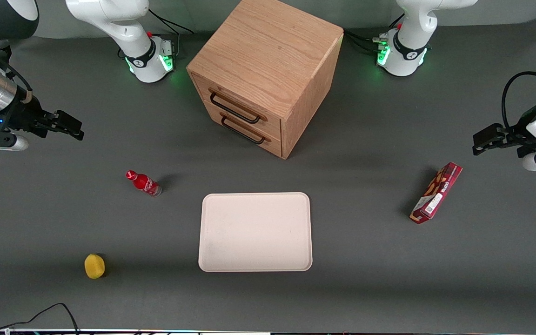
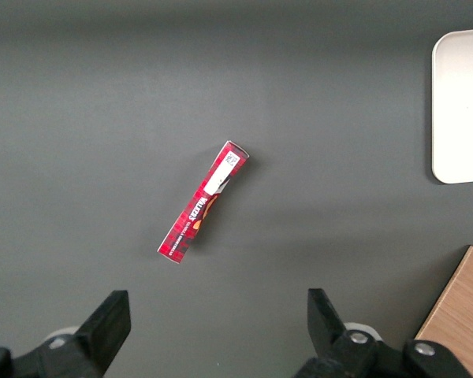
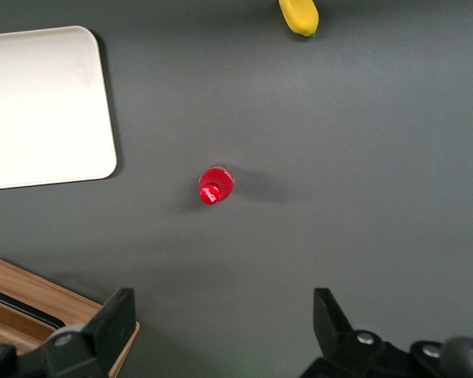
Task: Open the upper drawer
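The boxy wooden cabinet (image 1: 268, 60) stands mid-table, set at an angle. Its upper drawer (image 1: 237, 99) is shut flush, with a black bar handle (image 1: 233, 109) across its front. Just below it the lower drawer (image 1: 249, 128) is also shut. My right gripper (image 1: 76, 129) hovers above the table toward the working arm's end, well apart from the cabinet and farther from the front camera than the red bottle. It is open with nothing between its fingers (image 3: 114, 321). In the right wrist view the gripper (image 3: 221, 324) shows bare table in its gap, with a corner of the cabinet (image 3: 31, 311) beside one finger.
A cream tray (image 1: 255, 231) lies in front of the cabinet. A red bottle (image 1: 144, 183) stands between the tray and my gripper. A yellow lemon-like object (image 1: 94, 266) sits nearer the front camera. A red snack box (image 1: 436, 192) lies toward the parked arm's end.
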`<action>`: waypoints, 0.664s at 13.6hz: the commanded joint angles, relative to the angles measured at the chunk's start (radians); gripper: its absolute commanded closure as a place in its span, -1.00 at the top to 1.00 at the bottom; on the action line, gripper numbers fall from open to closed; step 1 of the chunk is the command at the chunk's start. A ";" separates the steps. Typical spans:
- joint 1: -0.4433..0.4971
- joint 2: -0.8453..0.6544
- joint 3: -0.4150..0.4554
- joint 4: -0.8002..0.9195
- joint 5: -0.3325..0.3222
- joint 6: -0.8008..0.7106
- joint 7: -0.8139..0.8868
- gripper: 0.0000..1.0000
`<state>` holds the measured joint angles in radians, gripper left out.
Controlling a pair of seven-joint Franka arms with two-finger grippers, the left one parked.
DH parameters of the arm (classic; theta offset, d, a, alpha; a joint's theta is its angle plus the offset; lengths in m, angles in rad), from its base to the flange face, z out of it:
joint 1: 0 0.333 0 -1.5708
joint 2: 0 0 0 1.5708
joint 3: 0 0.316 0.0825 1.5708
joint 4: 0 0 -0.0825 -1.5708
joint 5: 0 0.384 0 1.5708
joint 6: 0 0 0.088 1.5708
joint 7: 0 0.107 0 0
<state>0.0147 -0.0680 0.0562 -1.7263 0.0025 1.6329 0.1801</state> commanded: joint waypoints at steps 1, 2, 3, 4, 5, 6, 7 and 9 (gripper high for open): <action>0.005 0.014 -0.007 0.027 -0.012 -0.002 -0.027 1.00; 0.005 0.014 -0.007 0.030 -0.009 -0.007 -0.025 1.00; 0.005 0.014 -0.007 0.034 -0.009 -0.007 -0.024 1.00; 0.005 0.014 -0.007 0.037 -0.009 -0.010 -0.016 1.00; 0.002 0.014 -0.007 0.037 -0.007 -0.011 -0.022 1.00; -0.002 0.014 -0.009 0.037 -0.007 -0.015 -0.022 1.00; -0.002 0.011 -0.010 0.036 -0.007 -0.018 -0.024 1.00; 0.008 0.002 -0.001 0.037 -0.007 -0.050 -0.042 1.00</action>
<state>0.0120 -0.0663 0.0534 -1.7121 0.0025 1.6237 0.1685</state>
